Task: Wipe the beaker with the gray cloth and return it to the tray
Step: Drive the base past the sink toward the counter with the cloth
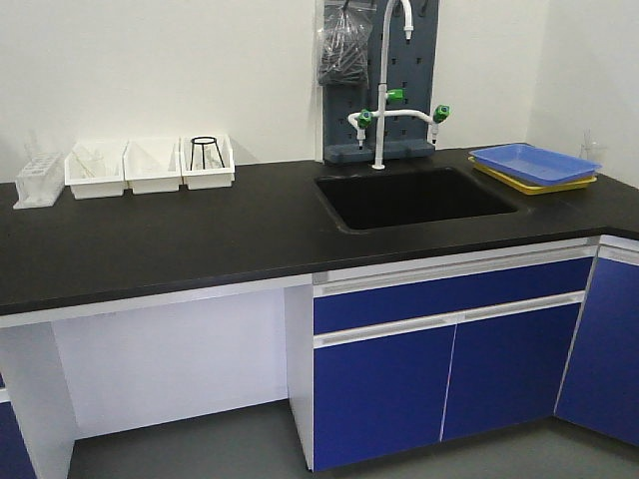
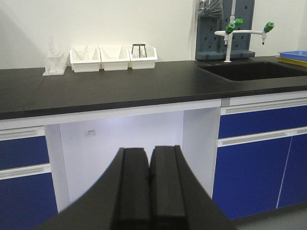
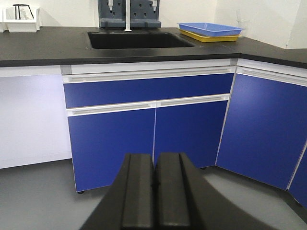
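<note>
The left gripper (image 2: 149,165) is hanging low in front of the black countertop (image 2: 120,86), with its jaws pressed together and gripping nothing. The right gripper (image 3: 154,167) is likewise sitting closed and empty, facing the blue cabinet doors (image 3: 153,139). The clear beaker (image 3: 243,26) is standing at the far right of the counter, just beside the blue tray (image 3: 208,31). That tray is lying on a yellow tray (image 3: 206,38), right of the sink (image 3: 136,40).

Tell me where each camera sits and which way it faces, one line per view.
Front: high, looking down on counter, sink, blue tray; no robot visible.
Left wrist: low, facing counter edge and white bins; left gripper, fingers together, below.
Right wrist: low, facing blue cabinets; right gripper, fingers together, below.
Shared: all three see the sink.
</note>
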Controlling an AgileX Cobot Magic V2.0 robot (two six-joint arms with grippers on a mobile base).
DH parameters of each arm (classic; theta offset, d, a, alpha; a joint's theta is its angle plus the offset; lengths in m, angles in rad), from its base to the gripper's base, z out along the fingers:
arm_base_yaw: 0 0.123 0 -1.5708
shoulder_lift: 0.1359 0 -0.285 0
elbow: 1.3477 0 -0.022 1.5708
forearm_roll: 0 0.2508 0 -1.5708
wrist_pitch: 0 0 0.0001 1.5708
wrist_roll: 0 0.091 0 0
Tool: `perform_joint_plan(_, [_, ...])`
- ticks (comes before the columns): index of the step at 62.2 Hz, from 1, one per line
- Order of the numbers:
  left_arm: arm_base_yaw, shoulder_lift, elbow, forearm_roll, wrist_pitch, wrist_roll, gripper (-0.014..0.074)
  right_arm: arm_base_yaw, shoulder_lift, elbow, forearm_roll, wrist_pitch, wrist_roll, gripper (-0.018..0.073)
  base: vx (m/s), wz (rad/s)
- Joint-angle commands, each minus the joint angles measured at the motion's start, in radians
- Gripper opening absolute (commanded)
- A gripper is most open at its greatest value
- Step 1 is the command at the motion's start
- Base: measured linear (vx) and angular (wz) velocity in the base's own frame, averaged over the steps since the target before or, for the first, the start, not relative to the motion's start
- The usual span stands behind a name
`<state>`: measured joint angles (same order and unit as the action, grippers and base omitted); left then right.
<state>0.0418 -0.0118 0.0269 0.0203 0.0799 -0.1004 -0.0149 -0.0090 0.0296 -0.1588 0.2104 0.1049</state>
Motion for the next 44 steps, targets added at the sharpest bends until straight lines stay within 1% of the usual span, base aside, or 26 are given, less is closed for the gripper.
perform_joint_plan(1, [-0.001,-0.015,0.03,-0.004,-0.08,-0.005,-0.0003,0.001,-0.009,0.006,-0.013,-0.085,-0.005,-0.0011,-0.01,-0.03])
perform_joint_plan(44, [-0.001,-0.015,0.03,-0.004,-0.08,-0.005,-0.0003,0.001,-0.009,0.006,-0.013,-0.085,-0.005,-0.0011,0.0,0.01])
